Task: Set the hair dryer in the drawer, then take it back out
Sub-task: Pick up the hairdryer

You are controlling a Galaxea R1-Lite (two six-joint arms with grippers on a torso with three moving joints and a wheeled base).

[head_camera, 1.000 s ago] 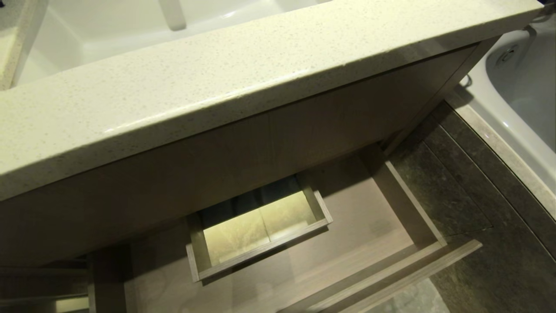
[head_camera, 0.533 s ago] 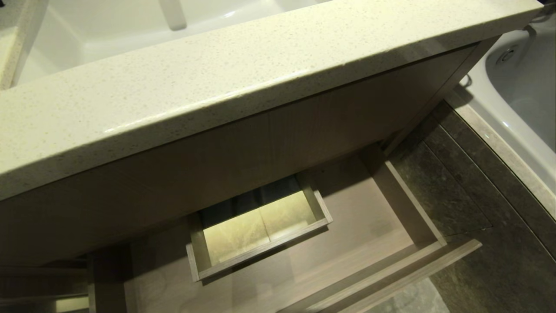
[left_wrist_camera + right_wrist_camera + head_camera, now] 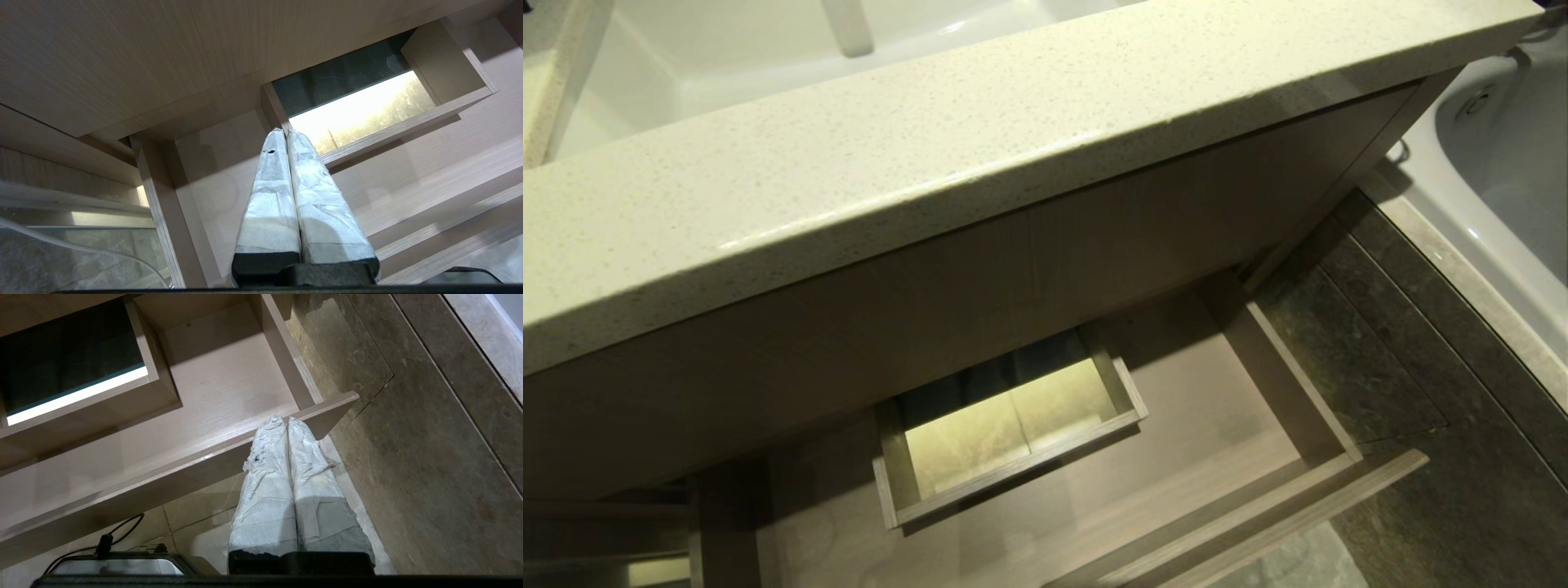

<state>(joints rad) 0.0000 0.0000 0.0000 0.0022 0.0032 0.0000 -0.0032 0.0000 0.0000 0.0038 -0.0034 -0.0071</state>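
Drawer (image 3: 1176, 457): light wood, pulled out under the counter (image 3: 931, 188); boxed cutout (image 3: 1013, 425) inside, open through to lit floor. Held nothing visible on its base.

Dryer: in no view; whereabouts could not be told. Not in the drawer, not in either grip.

Left gripper (image 3: 284, 132): padded fingers pressed together, holding nothing; hung over the drawer's left part, beside the cutout.

Right gripper (image 3: 282, 419): fingers likewise together and bare; hung over the drawer's front strip (image 3: 204, 465), near its right corner, above the tiled floor (image 3: 429, 437).

Step in hand, as judged: find and fetch the dryer. Done well, this would mean spreading one gripper's fingers before reaching, taking the dryer by body or handle with its cord gathered, and setting it on the solid base right of the cutout, never over the opening.

Sink (image 3: 727, 57): white, nothing seen inside. Tub (image 3: 1503, 163) at right, likewise.
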